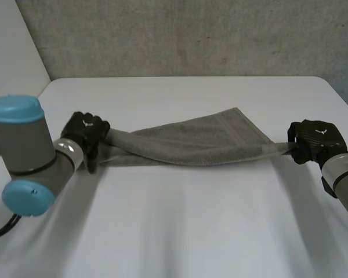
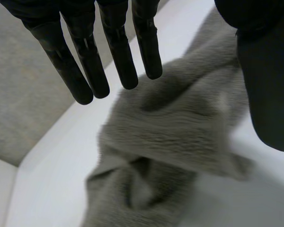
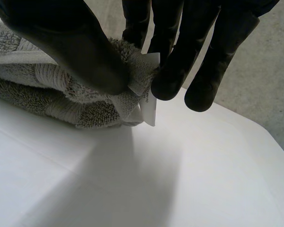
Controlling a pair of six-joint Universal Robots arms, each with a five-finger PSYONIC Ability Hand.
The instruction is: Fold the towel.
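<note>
My right hand (image 1: 316, 141) pinches the grey towel (image 1: 197, 139) at its right corner; my left hand (image 1: 86, 136) is spread over its left end.

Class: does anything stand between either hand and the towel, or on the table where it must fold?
Nothing visible does. The right hand pinches a corner of the towel; the left hand is at its other end, fingers straight.
</note>
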